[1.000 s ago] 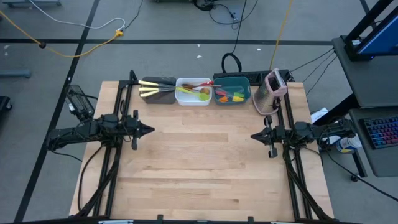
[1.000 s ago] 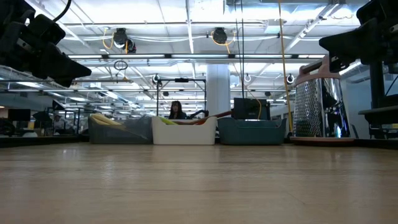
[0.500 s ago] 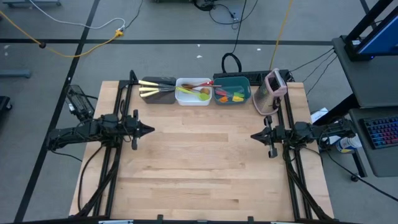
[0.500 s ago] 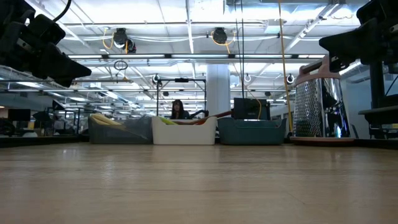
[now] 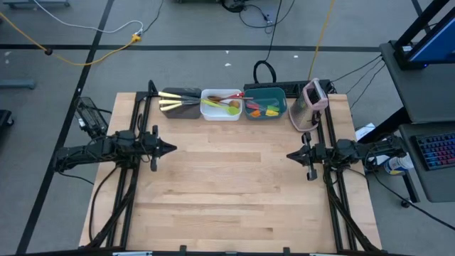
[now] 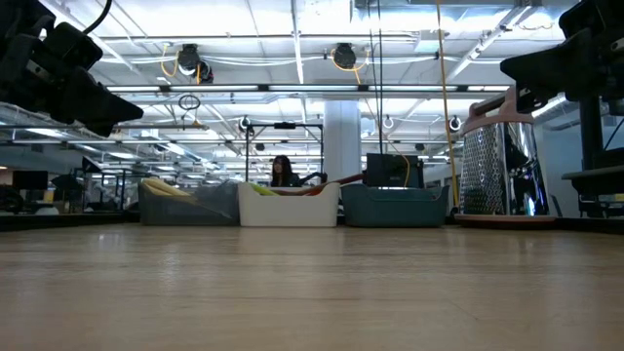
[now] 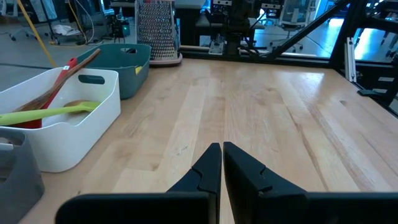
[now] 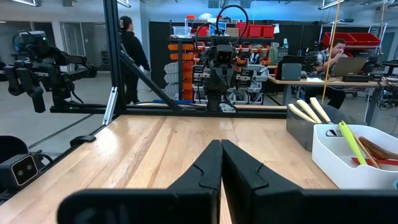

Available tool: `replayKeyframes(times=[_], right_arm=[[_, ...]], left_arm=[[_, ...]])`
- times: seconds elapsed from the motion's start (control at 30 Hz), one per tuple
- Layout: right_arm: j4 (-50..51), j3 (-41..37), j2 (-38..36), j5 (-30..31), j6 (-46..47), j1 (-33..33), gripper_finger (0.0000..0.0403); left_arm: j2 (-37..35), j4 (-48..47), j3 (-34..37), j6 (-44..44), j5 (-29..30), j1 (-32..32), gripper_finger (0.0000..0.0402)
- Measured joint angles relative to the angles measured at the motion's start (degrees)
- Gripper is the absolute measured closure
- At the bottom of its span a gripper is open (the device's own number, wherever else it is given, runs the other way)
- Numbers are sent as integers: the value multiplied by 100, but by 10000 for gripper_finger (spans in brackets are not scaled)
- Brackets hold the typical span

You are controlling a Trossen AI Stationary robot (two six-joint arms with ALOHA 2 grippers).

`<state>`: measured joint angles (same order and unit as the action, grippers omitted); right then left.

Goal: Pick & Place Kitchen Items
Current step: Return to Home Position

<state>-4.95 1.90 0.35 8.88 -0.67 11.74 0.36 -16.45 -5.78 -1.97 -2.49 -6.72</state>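
At the left edge of the counter (image 5: 227, 199), the left pincer (image 5: 171, 148) hangs above the wood. Its two fingers are pressed together with nothing between them, and it points toward the middle. Along the far edge, the dark tub (image 5: 190, 112) holds the cream-handled knives (image 5: 173, 104). The white tub (image 5: 213, 116) next to it holds the spoons (image 5: 226, 107). The teal tub (image 5: 281, 99) holds what seem to be the spatulas (image 5: 264, 111), though they show very small from above. Each kind lies in its own tub, so I judge the sorting is finished. Just beside the teal tub stands the pink-and-grey appliance (image 5: 313, 99). At the right edge, the right pincer (image 5: 289, 154) is also pressed together and empty, facing the left one. Both arms look parked well apart from the tubs.
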Motion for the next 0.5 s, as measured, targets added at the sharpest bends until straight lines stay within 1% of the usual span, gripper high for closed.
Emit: replayKeyframes(times=[0.5], right_arm=[[2, 0, 1, 0, 0, 0, 400]], left_arm=[[0, -2, 0, 1, 0, 0, 378]])
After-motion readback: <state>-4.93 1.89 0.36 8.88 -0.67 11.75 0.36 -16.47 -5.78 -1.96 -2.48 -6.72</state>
